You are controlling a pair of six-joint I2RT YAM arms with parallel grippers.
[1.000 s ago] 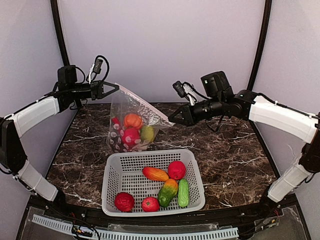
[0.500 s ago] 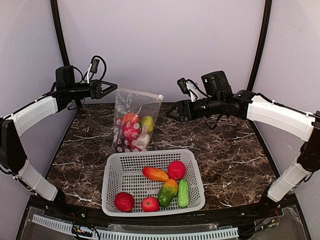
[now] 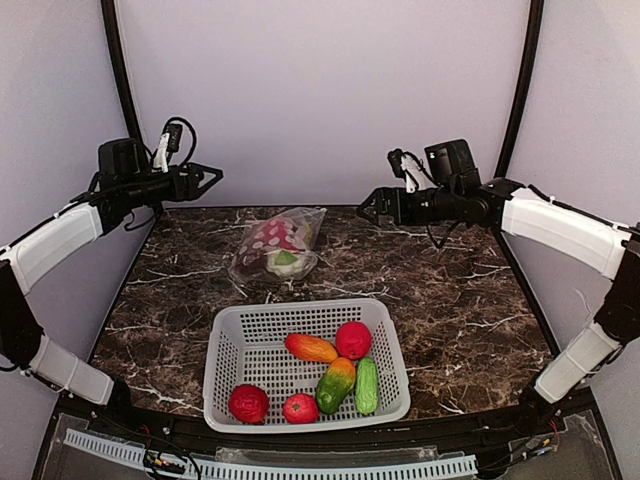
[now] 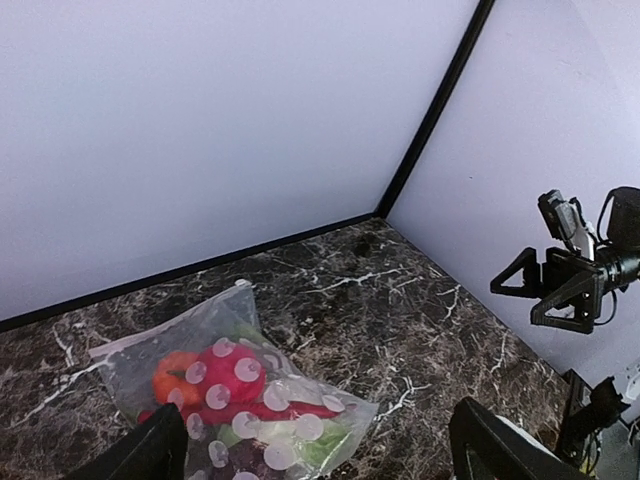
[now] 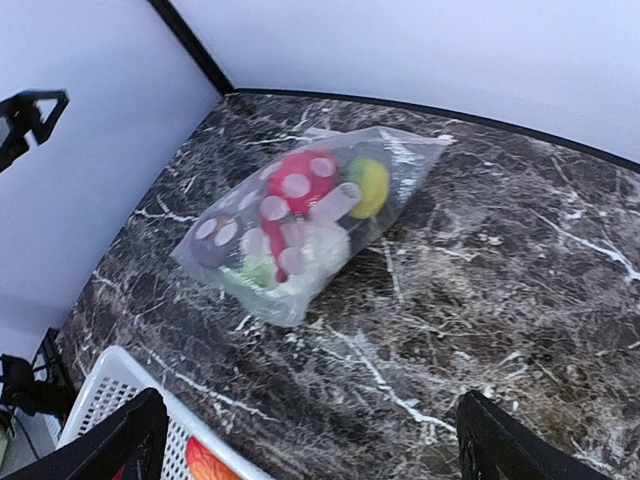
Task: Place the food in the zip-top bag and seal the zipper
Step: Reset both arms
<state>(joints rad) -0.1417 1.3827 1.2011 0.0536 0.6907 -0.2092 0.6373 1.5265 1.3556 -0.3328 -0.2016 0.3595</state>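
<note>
The zip-top bag (image 3: 277,247) lies flat on the marble table, apart from both grippers. Inside it are red, orange, yellow-green, purple and white food (image 5: 300,180). Its zipper (image 5: 385,137) runs along the edge nearest the back wall; I cannot tell whether it is sealed. My left gripper (image 3: 212,177) hangs open above the table's back left, with nothing between its fingers (image 4: 150,455). On the opposite side my right gripper (image 3: 366,208) is open and empty too, up at the back right. More food (image 3: 311,348) lies in the white basket.
The white slotted basket (image 3: 225,340) stands at the near middle and holds several toy fruits, among them a red apple (image 3: 353,340) and a green cucumber (image 3: 367,386). Black frame posts stand at the back corners. Bare marble (image 3: 450,300) lies right of the bag.
Both grippers have opened and let go of the bag. It dropped from hanging upright to lying flat on the table. Both arms have drawn back outward.
</note>
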